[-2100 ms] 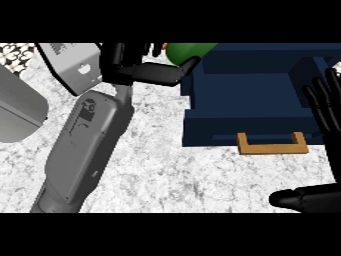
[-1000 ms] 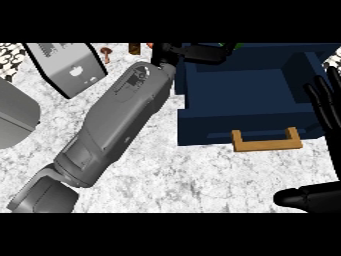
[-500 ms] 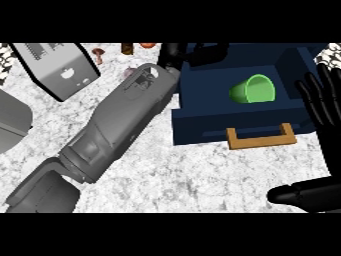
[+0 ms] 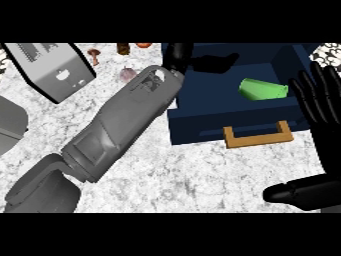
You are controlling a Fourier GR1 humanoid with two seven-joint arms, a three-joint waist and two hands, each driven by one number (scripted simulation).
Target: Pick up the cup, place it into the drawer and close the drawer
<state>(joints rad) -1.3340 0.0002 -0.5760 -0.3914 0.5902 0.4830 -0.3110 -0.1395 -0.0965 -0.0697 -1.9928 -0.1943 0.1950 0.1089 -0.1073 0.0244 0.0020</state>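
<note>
Green cup [image 4: 263, 89] on its side inside the open blue drawer [image 4: 202, 122]; left robot hand [image 4: 202, 61] over the drawer's far left corner, fingers relaxed, empty; right robot hand [image 4: 322, 112] open, resting at right

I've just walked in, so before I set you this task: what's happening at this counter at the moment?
The green cup is inside the open blue drawer, and no hand holds it. The robot's left hand is at the drawer's far left corner, empty. Its right hand rests open at the view's right, fingers up, beside the drawer. The drawer is not yet closed; its handle faces the robot.
</note>
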